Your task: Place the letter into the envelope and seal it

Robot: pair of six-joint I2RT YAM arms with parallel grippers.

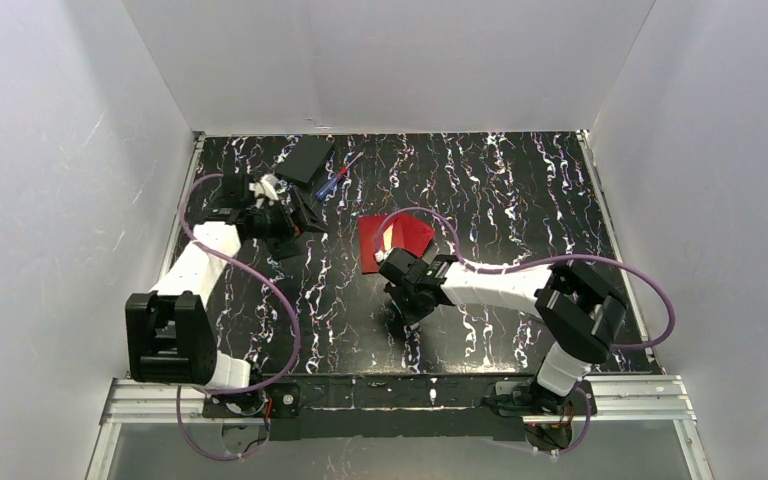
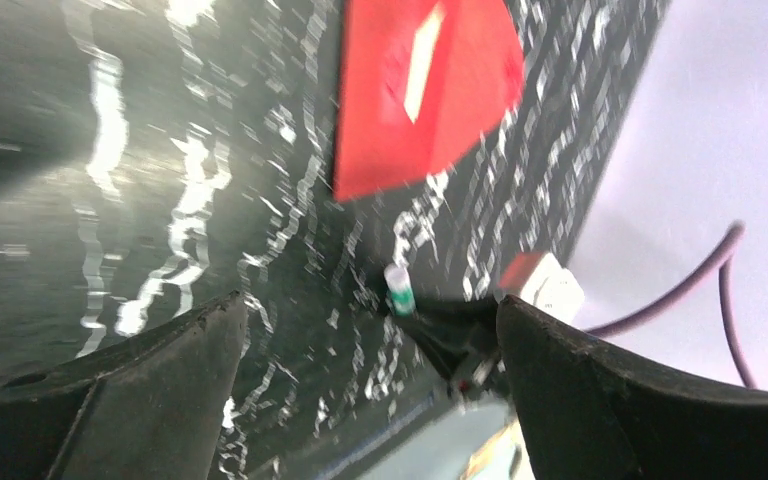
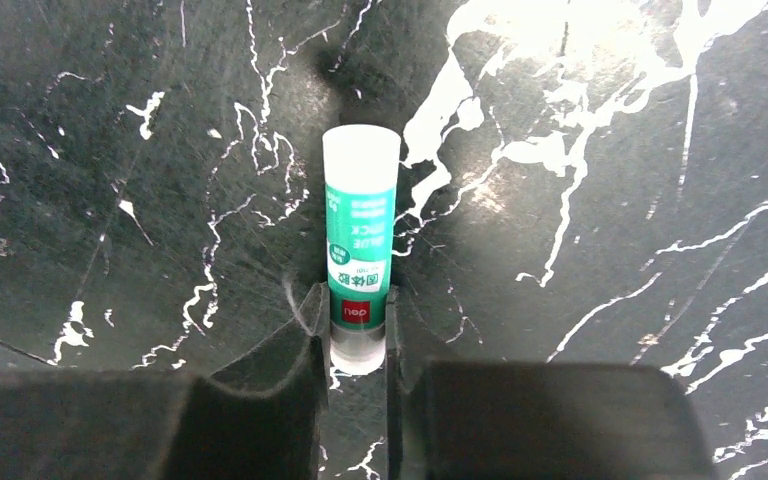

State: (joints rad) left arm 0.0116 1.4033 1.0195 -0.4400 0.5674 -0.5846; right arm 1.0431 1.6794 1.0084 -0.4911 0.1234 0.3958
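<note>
The red envelope (image 1: 392, 240) lies flat at the table's middle, and it also shows in the left wrist view (image 2: 425, 90). A narrow pale strip (image 2: 422, 60) shows on it. I cannot tell if that is the letter, and no separate white sheet is in view. My right gripper (image 3: 358, 320) is shut on the lower end of a green and white glue stick (image 3: 360, 230), just in front of the envelope (image 1: 405, 285). My left gripper (image 2: 370, 305) is open and empty, at the left of the table (image 1: 295, 222), facing the envelope.
A flat black rectangular object (image 1: 305, 158) lies at the back left, with a blue and red pen-like tool (image 1: 335, 180) beside it. White walls enclose the black marbled table (image 1: 520, 200) on three sides.
</note>
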